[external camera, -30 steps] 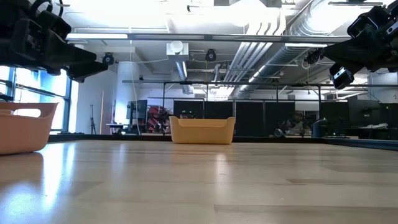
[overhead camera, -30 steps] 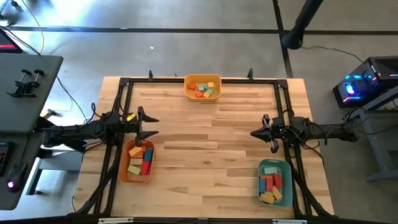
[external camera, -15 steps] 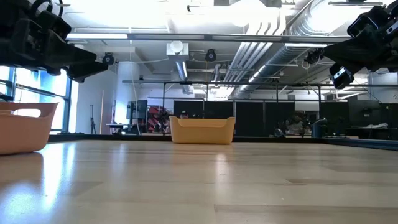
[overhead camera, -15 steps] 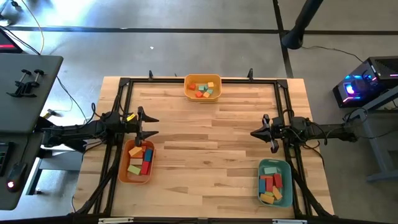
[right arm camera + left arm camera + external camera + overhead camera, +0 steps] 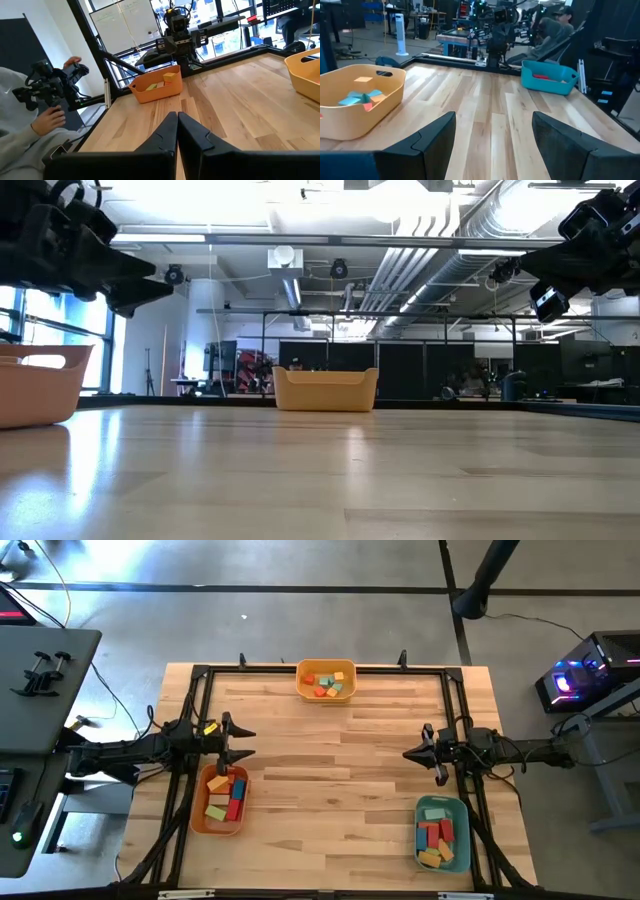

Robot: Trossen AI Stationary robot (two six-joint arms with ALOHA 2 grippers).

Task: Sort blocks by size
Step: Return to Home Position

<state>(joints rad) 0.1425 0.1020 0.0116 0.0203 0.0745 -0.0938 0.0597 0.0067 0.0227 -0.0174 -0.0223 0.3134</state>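
Observation:
The blocks lie in three bins. A yellow bin (image 5: 326,680) at the table's far edge holds small blocks (image 5: 324,686). An orange bin (image 5: 220,799) near the left side holds mid-sized blocks (image 5: 226,796). A teal bin (image 5: 441,832) at the near right holds longer blocks (image 5: 436,835). My left gripper (image 5: 249,744) hovers level above the orange bin's far end, open and with nothing between its fingers (image 5: 440,135). My right gripper (image 5: 407,754) hovers level at the right side, shut and holding nothing (image 5: 177,126).
A black frame (image 5: 320,668) runs round the wooden table (image 5: 330,790), whose middle is bare wood. A seated person (image 5: 30,115) with a handheld controller shows beyond the table's near side, and another person (image 5: 555,30) beyond the right side.
My left gripper has rolled a little about the line it points along, staying in place and open.

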